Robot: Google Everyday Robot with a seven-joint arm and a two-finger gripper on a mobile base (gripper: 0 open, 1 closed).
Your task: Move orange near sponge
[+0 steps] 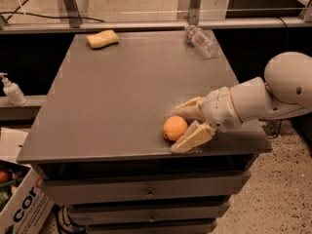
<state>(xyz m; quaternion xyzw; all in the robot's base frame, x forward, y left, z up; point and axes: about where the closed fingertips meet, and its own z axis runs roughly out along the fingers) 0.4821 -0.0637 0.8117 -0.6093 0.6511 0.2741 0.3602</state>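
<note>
at the front right of the counter (126,91), close to its near edge: the orange (174,128), resting on the surface between the two fingers of the gripper (179,130). gripper about half open and closing, reaching in from the right, one finger behind the orange and the other in front of it, toward the counter's edge. front finger just beside the fruit, perhaps touching, hard to tell. nothing pinched yet. orange just left of the palm, inside the opening, a little toward the fingertips.

at the far left corner, well apart from all this: the sponge (102,38), long axis roughly left to right, slightly tilted. from the orange, away and to the left on a diagonal across nearly the whole bare counter. at the far right corner, the clear bottle (201,40) on its side, off that diagonal and well apart from the sponge.

judging from this: closing on the orange as the step in hand, then a lift and a long carry away and leftward. round fruit, likely to roll if nudged by one finger first, and close to the near edge, so worth closing evenly. best set down at the near or right side of the sponge, beside it and not on it
</note>
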